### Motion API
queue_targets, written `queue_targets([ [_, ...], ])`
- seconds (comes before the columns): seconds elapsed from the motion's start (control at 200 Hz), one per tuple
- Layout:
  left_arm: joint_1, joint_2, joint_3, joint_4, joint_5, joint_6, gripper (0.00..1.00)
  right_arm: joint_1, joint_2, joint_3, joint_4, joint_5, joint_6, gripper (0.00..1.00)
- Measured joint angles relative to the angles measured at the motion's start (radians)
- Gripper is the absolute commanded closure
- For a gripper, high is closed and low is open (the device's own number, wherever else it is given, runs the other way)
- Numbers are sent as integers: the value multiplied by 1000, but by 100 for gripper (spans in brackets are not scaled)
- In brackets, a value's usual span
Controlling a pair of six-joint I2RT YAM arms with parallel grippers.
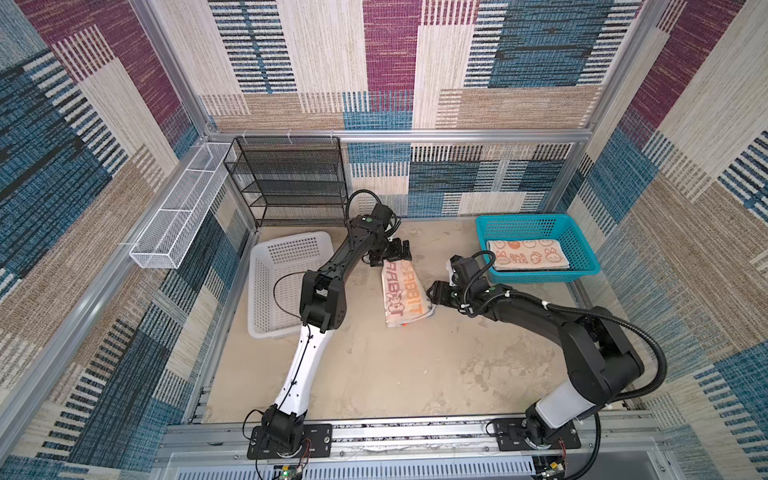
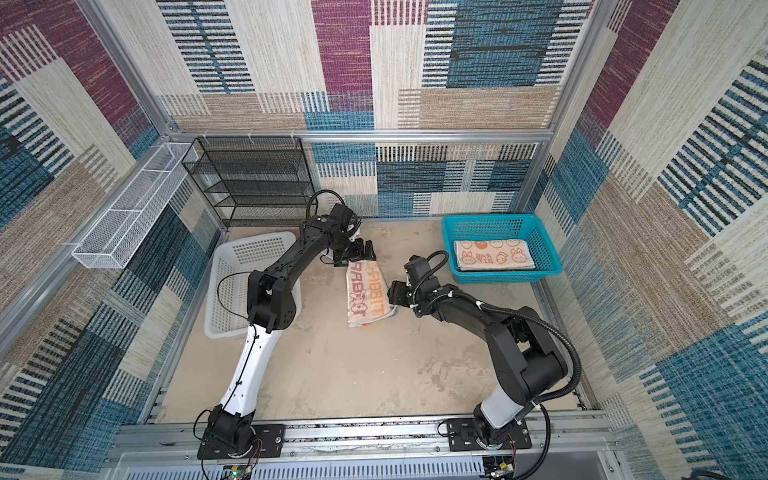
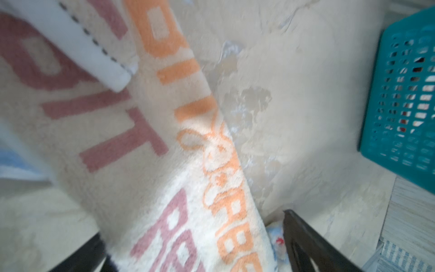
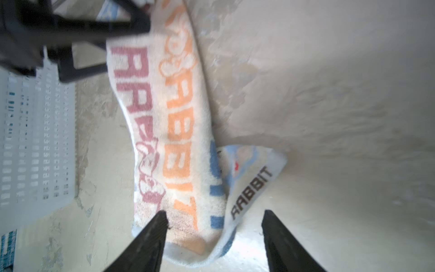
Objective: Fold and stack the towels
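A cream towel with large orange and pink "RABBIT" lettering [image 1: 405, 293] [image 2: 365, 293] lies folded in a long strip in the middle of the table. My left gripper [image 1: 390, 255] [image 3: 193, 226] is open and straddles its far end. My right gripper [image 1: 431, 297] [image 4: 214, 212] is open at its near right corner, where a lower layer with blue print and a small label [image 4: 251, 188] sticks out sideways. A second folded towel with orange rabbits [image 1: 528, 254] [image 2: 492, 255] lies flat in the blue basket [image 1: 482, 232].
An empty white basket [image 1: 282, 282] [image 4: 35, 141] stands left of the towel, under the left arm. A black wire rack [image 1: 291, 178] stands at the back wall and a white wire tray [image 1: 178, 216] hangs on the left wall. The blue basket [image 3: 404, 94] is at the back right.
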Motion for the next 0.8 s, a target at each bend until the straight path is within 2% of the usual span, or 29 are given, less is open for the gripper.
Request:
queue_targets([
  [0.115, -4, -87, -118, -7, -28, 12, 1, -55, 10, 2, -25, 21, -33, 29],
  [0.466, -22, -315, -374, 18, -105, 14, 1, -60, 163, 56, -10, -44, -66, 33],
  [0.621, -48, -430, -537, 66, -99, 11, 1, -61, 189, 58, 22, -76, -48, 43],
  [0.721, -71, -518, -693, 128, -67, -7, 1, -61, 199, 57, 44, -101, -33, 45],
  [0.796, -87, -580, -808, 180, -40, -27, 1, -61, 201, 55, 59, -114, -27, 51],
])
